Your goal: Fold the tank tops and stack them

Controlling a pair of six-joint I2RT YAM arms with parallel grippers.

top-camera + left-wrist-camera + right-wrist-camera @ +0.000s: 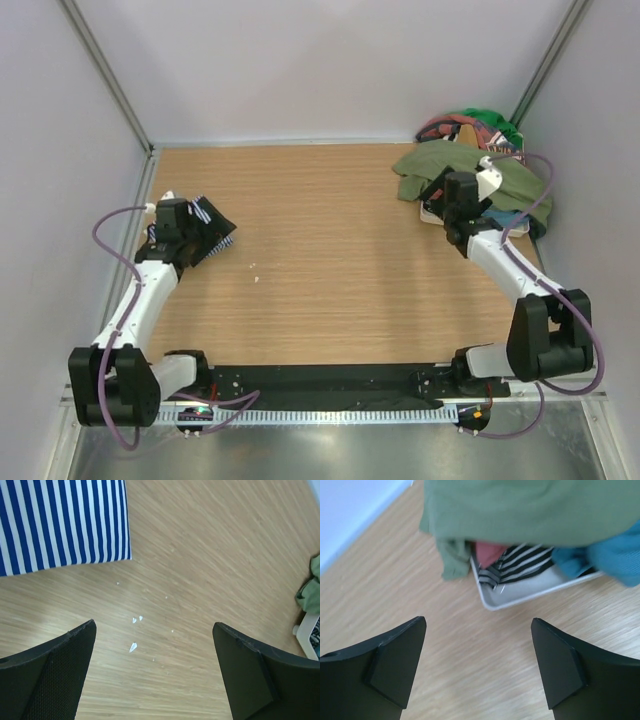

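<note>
Left claw (154,625) gapes empty, striped tank top (60,520) just beside it; right claw (479,621) released, olive tank top (520,510) just beyond, farther back.

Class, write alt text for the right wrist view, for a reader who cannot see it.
An olive green tank top lies draped over a white tray of other clothes on a wooden table. The right gripper hangs open before the tray, holding nothing.

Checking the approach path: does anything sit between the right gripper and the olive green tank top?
Nothing visible does. Bare table lies between the open right gripper and the olive green tank top, at its hanging edge; the white tray has its corner just to one side.
</note>
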